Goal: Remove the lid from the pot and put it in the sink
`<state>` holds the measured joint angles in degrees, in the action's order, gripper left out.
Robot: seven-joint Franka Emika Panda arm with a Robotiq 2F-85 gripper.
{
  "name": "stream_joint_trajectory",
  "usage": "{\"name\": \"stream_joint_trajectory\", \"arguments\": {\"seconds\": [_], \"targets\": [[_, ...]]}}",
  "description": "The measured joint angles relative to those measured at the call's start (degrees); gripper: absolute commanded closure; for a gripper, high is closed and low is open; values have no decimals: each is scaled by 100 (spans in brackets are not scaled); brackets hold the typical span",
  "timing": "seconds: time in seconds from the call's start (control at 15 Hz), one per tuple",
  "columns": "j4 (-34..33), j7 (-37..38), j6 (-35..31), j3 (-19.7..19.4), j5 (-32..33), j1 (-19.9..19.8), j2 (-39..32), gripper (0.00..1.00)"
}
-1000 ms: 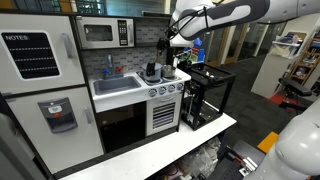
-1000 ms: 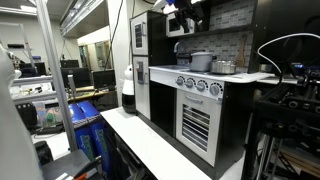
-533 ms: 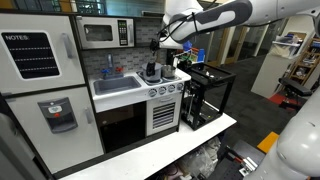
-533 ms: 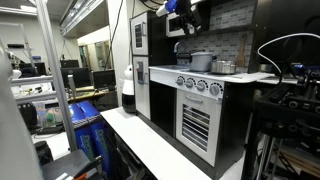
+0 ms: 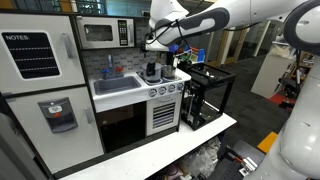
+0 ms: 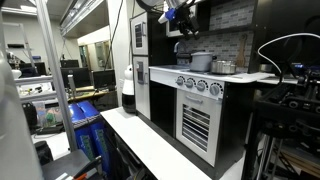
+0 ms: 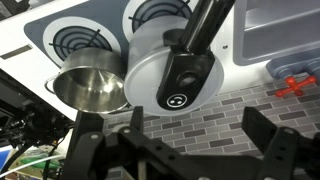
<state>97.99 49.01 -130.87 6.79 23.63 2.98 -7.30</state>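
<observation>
The pot [image 7: 150,70] stands on a stove burner with its round grey lid [image 7: 150,90] on; a black knob [image 7: 183,84] tops the lid and a long black handle [image 7: 208,25] runs off it. My gripper [image 7: 180,140] hangs above it, open and empty, with the fingers [image 7: 90,135] spread wide and apart from the lid. In both exterior views the gripper [image 5: 153,45] [image 6: 183,20] is well above the pot [image 5: 152,72] [image 6: 200,61]. The sink [image 5: 118,85] lies beside the stove and also shows in the wrist view [image 7: 275,30].
A second, open steel pot [image 7: 88,85] sits on the neighbouring burner, also seen in an exterior view [image 6: 224,67]. A brick-pattern back wall [image 7: 230,115] stands behind the stove. A microwave [image 5: 105,33] hangs above the sink. A black rack [image 5: 208,92] stands beside the kitchen.
The arm has swung sideways toward the sink side of the stove, bringing the gripper over the pot. The gripper stays open; the pot and lid have not moved.
</observation>
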Motion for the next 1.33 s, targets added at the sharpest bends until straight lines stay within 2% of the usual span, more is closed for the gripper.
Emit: {"name": "stream_joint_trajectory", "arguments": {"seconds": [0.53,1.33], "targets": [[-728,92,791,-277,-6,339,-427,0],[-1289,93,835,-489,-20,458,-1037,0]]}}
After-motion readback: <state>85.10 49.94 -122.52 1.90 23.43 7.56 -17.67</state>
